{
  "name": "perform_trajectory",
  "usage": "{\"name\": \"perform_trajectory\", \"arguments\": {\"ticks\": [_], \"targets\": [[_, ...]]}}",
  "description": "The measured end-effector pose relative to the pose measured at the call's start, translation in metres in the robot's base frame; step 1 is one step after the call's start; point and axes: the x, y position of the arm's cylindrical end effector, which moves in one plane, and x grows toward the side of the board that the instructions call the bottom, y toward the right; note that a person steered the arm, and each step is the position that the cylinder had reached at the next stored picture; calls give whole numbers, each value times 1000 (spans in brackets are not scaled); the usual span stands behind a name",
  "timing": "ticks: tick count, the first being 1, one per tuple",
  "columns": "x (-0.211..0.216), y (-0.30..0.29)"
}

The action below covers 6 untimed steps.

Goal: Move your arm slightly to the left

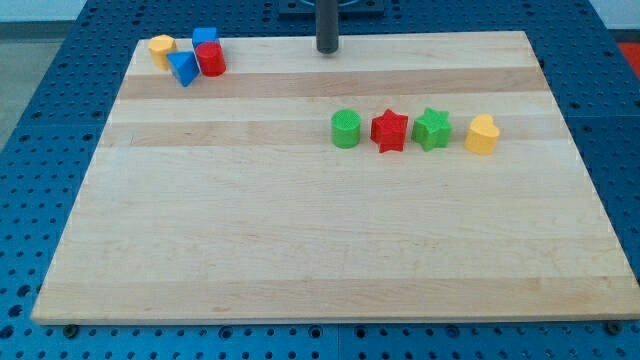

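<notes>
My tip (328,50) — a bare rod end with nothing to open or close — stands at 12 o'clock on the wooden board (300,250), just inside its far edge and touching no block. Toward 9 o'clock bare wood runs to a corner cluster: yellow block (161,48), blue cube (205,39), blue triangular block (184,68), red cylinder (211,59). At 5 o'clock, well apart, sit a green cylinder (345,129), red star (389,131), green star (432,129) and yellow block (482,134).

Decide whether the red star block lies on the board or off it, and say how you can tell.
On the board. The red star rests on the wooden board, between two green blocks.
</notes>
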Motion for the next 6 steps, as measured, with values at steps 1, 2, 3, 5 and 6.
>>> {"name": "perform_trajectory", "arguments": {"ticks": [1,2,3,5,6], "targets": [[-11,-11],[-11,-20],[-11,-32],[-11,-50],[-12,-60]]}}
